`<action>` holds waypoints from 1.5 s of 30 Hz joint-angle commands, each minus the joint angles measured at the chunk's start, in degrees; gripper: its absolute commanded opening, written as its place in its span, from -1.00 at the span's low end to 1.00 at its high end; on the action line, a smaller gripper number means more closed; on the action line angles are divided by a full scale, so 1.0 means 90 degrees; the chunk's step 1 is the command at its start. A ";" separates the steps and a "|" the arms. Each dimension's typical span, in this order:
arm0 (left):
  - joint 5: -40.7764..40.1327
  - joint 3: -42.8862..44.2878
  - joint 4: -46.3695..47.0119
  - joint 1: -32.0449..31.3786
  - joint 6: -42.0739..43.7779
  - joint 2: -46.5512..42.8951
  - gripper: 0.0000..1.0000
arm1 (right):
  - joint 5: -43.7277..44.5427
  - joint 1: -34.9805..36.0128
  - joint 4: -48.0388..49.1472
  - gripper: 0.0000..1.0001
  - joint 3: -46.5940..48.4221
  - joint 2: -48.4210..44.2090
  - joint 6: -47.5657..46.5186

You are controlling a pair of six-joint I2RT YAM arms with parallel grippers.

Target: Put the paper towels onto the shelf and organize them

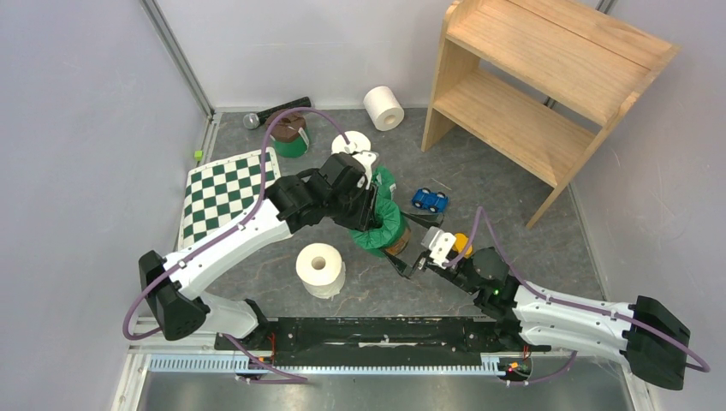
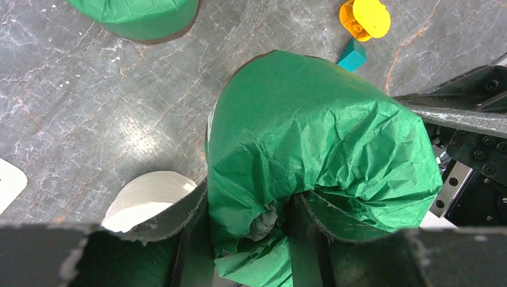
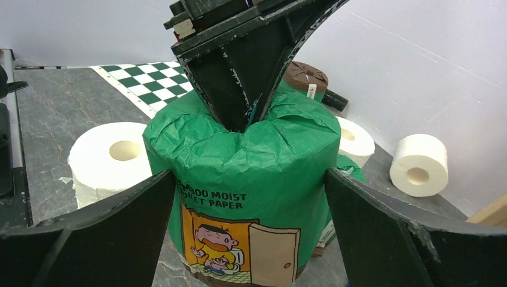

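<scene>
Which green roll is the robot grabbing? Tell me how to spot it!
Find the checkered mat on the left. Just right of it, the left tool pinches a green-wrapped roll by its crumpled top. It's the only roll being gripped.

1 overhead view (distant), 2 close wrist views sharing green roll (image 2: 323,137) (image 3: 239,173).

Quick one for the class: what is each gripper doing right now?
Left gripper: shut on the green-wrapped roll, pinching its crumpled top.
Right gripper: open, its jaws standing either side of that roll.
</scene>
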 commanded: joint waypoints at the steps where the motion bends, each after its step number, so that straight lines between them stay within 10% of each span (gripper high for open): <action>1: 0.0740 0.0396 0.0133 -0.0179 0.0316 -0.0296 -0.40 | 0.0309 -0.0015 0.0297 0.96 0.0083 0.0072 -0.0248; 15: 0.0489 0.0790 -0.0265 -0.0588 0.0636 -0.0031 -0.42 | 0.0089 -0.0016 0.0222 0.93 0.0416 0.0443 -0.0363; 23: -0.0001 0.1011 -0.0265 -0.0585 0.0435 -0.0034 -0.33 | 0.0111 -0.0012 -0.0019 0.36 0.0392 0.0215 -0.0295; 36: -0.0154 0.1129 -0.0269 -0.0582 0.0435 -0.0117 0.04 | 0.0056 -0.0016 -0.0165 0.02 0.0176 -0.0200 -0.0392; 45: -0.0481 0.1102 -0.0271 -0.0580 0.0542 -0.0365 0.26 | 0.0211 -0.0017 0.0228 -0.71 0.0014 -0.0322 -0.0241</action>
